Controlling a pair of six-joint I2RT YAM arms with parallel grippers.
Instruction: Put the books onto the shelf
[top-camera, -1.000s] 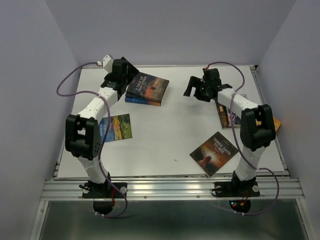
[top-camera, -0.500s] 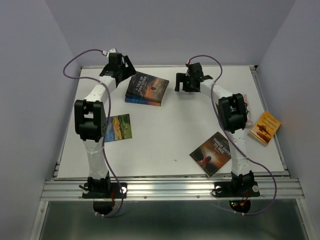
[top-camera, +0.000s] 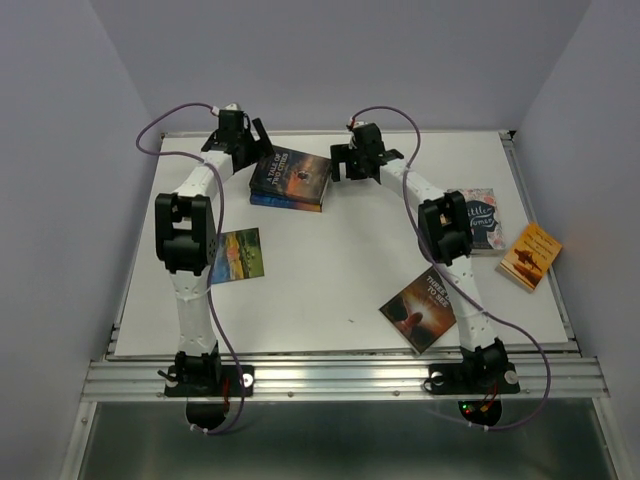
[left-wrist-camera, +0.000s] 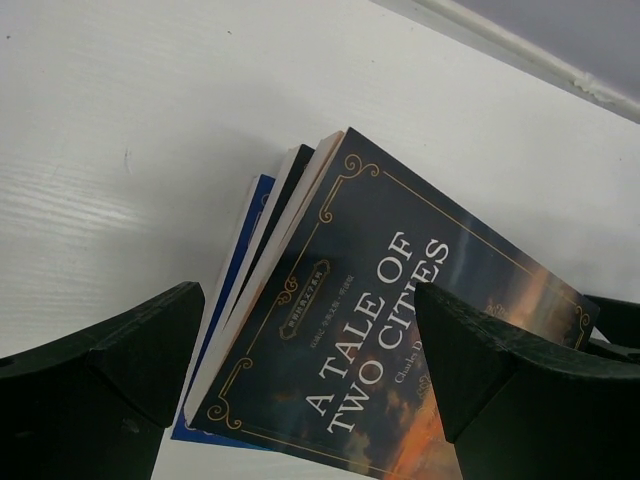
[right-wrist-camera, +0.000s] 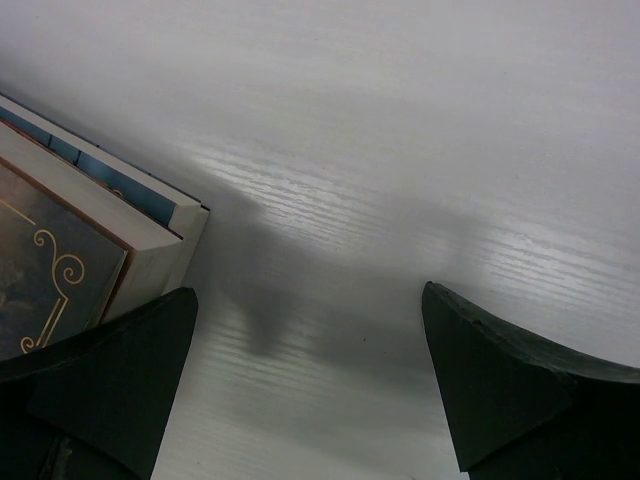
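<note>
Books (top-camera: 292, 180) stacked (glossy, rectangular); table (top-camera: 340, 262) white, grained.

The left arm (top-camera: 190, 300) and the right arm (top-camera: 467, 305) are both made of white tubular links joined by bulky black joint housings, bolted to black base plates (top-camera: 208, 378). A thin purple cable (top-camera: 150, 127) loops along each, and small red and green lights (top-camera: 470, 408) glow below the right base. The fingers (left-wrist-camera: 500, 370) are matte black wedges.

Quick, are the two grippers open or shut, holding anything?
Left gripper: open, empty, near the stack of glossy dark blue paperback books.
Right gripper: open, empty.
</note>
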